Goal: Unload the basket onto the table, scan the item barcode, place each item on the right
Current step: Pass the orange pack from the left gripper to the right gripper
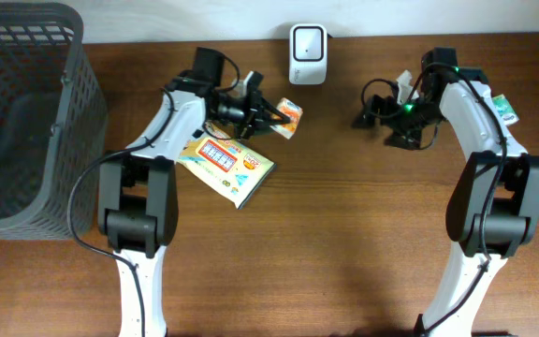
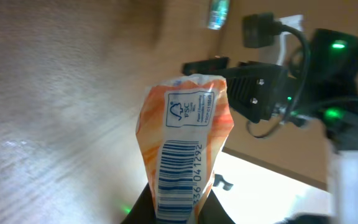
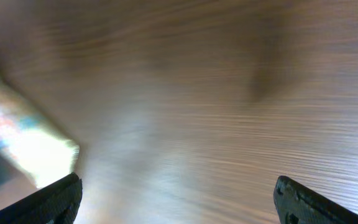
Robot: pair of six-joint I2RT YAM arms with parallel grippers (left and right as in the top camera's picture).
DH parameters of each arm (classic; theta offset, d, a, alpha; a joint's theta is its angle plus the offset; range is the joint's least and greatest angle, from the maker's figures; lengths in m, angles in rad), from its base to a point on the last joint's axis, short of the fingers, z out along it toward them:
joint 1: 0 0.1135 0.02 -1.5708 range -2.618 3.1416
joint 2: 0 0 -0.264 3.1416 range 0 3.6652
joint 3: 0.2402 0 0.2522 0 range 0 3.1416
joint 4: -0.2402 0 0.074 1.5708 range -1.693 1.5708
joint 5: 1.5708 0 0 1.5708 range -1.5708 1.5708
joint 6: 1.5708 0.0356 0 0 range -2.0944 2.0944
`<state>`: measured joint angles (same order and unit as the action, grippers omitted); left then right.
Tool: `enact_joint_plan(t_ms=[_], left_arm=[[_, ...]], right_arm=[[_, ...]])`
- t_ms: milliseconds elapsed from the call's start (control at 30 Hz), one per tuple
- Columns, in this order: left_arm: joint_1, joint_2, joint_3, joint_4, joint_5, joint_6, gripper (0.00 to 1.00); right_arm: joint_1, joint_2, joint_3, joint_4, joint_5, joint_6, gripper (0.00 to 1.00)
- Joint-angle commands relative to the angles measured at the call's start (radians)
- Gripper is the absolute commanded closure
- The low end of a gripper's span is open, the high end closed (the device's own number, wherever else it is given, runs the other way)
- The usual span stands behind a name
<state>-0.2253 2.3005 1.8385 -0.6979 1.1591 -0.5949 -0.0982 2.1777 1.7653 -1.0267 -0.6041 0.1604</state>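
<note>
The left claw (image 1: 268, 114) is shut tight on a small orange packet (image 2: 185, 124). It has the packet by one end. The packet is at the far side of the brown bench (image 1: 344, 234), a bit to the left of the white scanner (image 1: 307, 53) and nearer than it. In the left wrist view the packet's barcode (image 2: 178, 171) shows its black lines and faces the camera.

The right claw (image 3: 179, 199) is wide open and has nothing in it. It is over the bench, to the right of the scanner.

A flat yellow and green box (image 1: 227, 164) lies on the bench under the left arm. A big gray basket (image 1: 7, 56) stands at the far left.
</note>
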Motion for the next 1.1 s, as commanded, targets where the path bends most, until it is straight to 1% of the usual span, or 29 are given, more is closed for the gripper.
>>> enact_joint_plan(t_ms=[0,100,167,267,333,367,433,567,600,667,767,800,833,967,1033,1067], left_arm=[[0.031,-0.01,0.018,0.014,0.204,-0.023,0.93],[0.04,-0.01,0.018,0.042,0.286,-0.023,0.94],[0.04,-0.01,0.018,0.051,0.311,-0.023,0.94],[0.04,-0.01,0.018,0.053,0.315,-0.04,0.93],[0.04,-0.01,0.018,0.06,0.315,-0.064,0.93],[0.04,-0.01,0.018,0.065,0.314,-0.064,0.93],[0.04,-0.01,0.018,0.07,0.31,-0.064,0.93],[0.041,-0.01,0.018,0.085,0.311,-0.064,0.93],[0.041,-0.01,0.018,0.085,0.311,-0.064,0.93],[0.042,-0.01,0.018,0.085,0.306,-0.064,0.94],[0.048,-0.01,0.018,0.089,0.277,-0.064,0.94],[0.053,-0.01,0.018,0.089,0.267,-0.064,0.93],[0.057,-0.01,0.018,0.089,0.265,-0.064,0.93],[0.065,-0.01,0.018,0.089,0.265,-0.064,0.94],[0.065,-0.01,0.019,0.089,0.257,-0.064,0.93],[0.065,-0.01,0.018,0.089,0.254,-0.064,0.93]], right_arm=[[0.021,-0.011,0.005,0.035,-0.365,0.005,0.02],[0.06,-0.011,0.005,0.097,-0.529,0.023,0.01],[0.084,-0.011,0.005,0.143,-0.571,0.124,0.02],[0.129,-0.011,0.005,0.243,-0.575,0.368,0.01],[0.168,-0.011,0.005,0.333,-0.575,0.504,0.01],[0.185,-0.011,0.005,0.369,-0.575,0.549,0.01],[0.217,-0.011,0.005,0.435,-0.595,0.615,0.01],[0.242,-0.011,0.005,0.467,-0.604,0.646,0.01],[0.242,-0.011,0.005,0.466,-0.604,0.657,0.04],[0.241,-0.011,0.005,0.466,-0.603,0.661,0.25],[0.235,-0.011,0.005,0.466,-0.603,0.661,0.37],[0.234,-0.011,0.005,0.467,-0.603,0.661,0.43],[0.233,-0.011,0.005,0.467,-0.602,0.661,0.46],[0.234,-0.011,0.005,0.467,-0.592,0.661,0.51],[0.234,-0.011,0.005,0.467,-0.592,0.661,0.56],[0.234,-0.011,0.005,0.467,-0.592,0.661,0.57]])
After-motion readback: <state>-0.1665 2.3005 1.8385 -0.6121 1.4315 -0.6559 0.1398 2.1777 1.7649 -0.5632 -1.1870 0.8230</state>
